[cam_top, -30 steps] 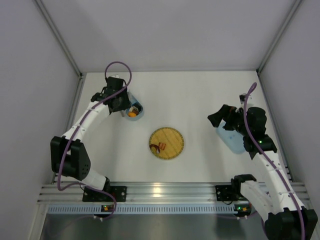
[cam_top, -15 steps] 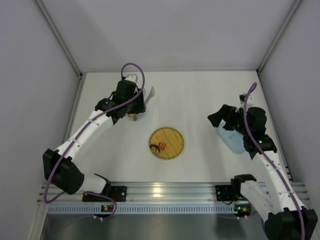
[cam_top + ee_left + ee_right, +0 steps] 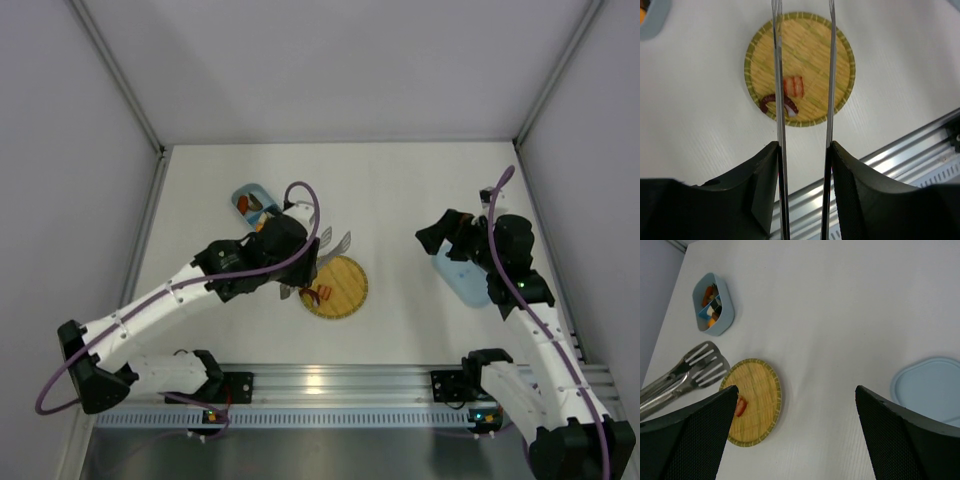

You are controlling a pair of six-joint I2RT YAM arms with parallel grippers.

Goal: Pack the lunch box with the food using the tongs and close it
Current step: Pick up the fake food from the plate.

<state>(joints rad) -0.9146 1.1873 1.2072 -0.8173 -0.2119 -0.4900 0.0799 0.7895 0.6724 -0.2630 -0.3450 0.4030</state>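
My left gripper is shut on the silver tongs, and their two arms stand apart. Their tips hover over the round yellow woven plate. On the plate lie an orange-red piece of food and a dark red curved piece. The light-blue lunch box sits at the back left, lidless, with several pieces of food inside. Its lid lies flat at the right. My right gripper hangs open beside the lid, holding nothing.
An aluminium rail runs along the near edge of the white table. Grey walls close in the left, back and right sides.
My left arm has swung from the lunch box at the back left to over the plate, carrying the tongs. The box is now uncovered. The right arm has not moved.
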